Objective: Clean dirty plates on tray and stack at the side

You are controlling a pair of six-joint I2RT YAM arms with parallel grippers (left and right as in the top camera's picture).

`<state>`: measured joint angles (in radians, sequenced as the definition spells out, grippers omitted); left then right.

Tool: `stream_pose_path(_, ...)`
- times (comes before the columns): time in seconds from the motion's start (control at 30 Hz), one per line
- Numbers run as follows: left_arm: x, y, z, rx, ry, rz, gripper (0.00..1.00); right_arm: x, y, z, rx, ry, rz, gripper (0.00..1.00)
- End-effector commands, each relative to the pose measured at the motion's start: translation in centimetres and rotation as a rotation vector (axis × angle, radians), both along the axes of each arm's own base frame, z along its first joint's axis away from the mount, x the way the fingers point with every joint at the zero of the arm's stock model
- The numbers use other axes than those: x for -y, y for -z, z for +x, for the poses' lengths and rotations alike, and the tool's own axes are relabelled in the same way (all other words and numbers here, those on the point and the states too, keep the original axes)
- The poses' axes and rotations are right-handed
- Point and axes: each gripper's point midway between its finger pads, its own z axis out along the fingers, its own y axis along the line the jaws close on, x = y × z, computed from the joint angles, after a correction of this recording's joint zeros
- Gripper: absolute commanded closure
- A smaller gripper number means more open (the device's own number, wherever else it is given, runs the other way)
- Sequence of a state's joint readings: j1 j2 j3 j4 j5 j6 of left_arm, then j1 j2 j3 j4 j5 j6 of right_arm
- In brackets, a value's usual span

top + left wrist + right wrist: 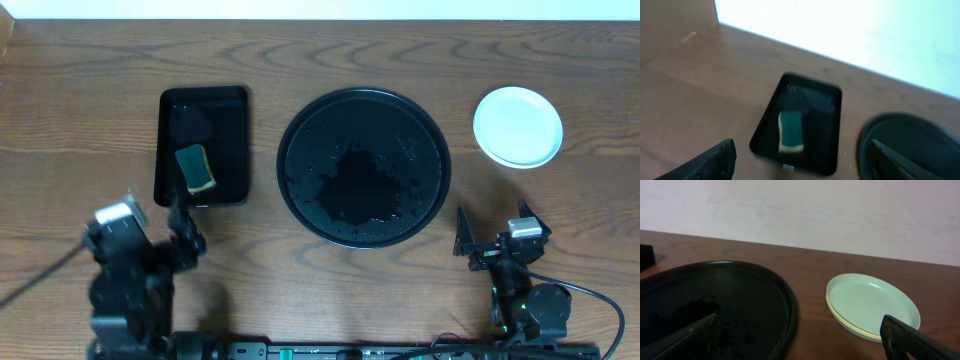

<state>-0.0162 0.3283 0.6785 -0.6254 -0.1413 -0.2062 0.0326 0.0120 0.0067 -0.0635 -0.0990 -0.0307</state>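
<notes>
The plates [517, 126] are stacked on the bare wood to the right of the tray. The right wrist view shows the plates [872, 305] with a pale blue one on top and a yellow edge under it. No plate lies on the large round black tray [330, 125], whose wet surface carries dark specks. The tray's rim [790, 311] is also in the right wrist view. My left gripper [158, 215] hovers open and holds nothing, near the front left. My right gripper [493, 228] is open, holds nothing and sits in front of the plates. In the wrist views the left gripper [800, 165] and the right gripper [800, 342] both have wide gaps.
A rectangular black tray [230, 120] lies left of the round one and holds a green and yellow sponge [196, 168]. The left wrist view shows the same rectangular tray [825, 125] and sponge [790, 131]. Bare wood runs along the back and between the trays.
</notes>
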Motion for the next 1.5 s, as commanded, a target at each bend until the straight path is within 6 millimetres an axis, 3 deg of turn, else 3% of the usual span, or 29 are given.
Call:
stream_pose_path(0.0, 0.0, 3.3, -0.5, -0.012, 0.001, 0.001, 0.17, 0.2, 0.0, 0.0, 0.002, 0.011, -0.008, 0.01)
stream_pose_path(0.07, 0.4, 4.5, -0.2, 0.024, 0.023, -0.007, 0.17, 0.2, 0.0, 0.0, 0.002, 0.011, -0.008, 0.01)
stream_pose_path(0.13, 0.8, 4.2, 0.5, 0.108, 0.046, -0.015, 0.17, 0.2, 0.0, 0.0, 0.003, 0.011, -0.008, 0.01)
stream_pose_path(0.4, 3.1, -1.3, 2.1, 0.587, 0.182, -0.02, 0.17, 0.2, 0.0, 0.0, 0.003, 0.011, -0.008, 0.01)
stream_pose_path(0.43, 3.2, -1.4, 2.2, 0.609, 0.19, -0.019, 0.02, 0.2, 0.0, 0.0, 0.003, 0.011, -0.008, 0.01)
stream_pose_path(0.47, 3.3, -1.2, 2.3, 0.616, 0.191, -0.019, 0.02, 0.2, 0.0, 0.0, 0.003, 0.011, -0.008, 0.01)
stream_pose_path(0.87, 3.7, 7.3, 4.0, 0.382, 0.211, -0.041, 0.02, 0.2, 0.0, 0.0, 0.003, 0.011, -0.008, 0.01)
stream_pose_path(1.07, 3.3, 11.8, 3.6, 0.198, 0.183, -0.05, 0.02, 0.2, 0.0, 0.0, 0.002, 0.011, -0.008, 0.01)
stream_pose_path(1.47, 3.2, 11.7, 3.7, 0.203, 0.173, -0.045, 0.02, 0.2, 0.0, 0.0, 0.002, 0.011, -0.008, 0.01)
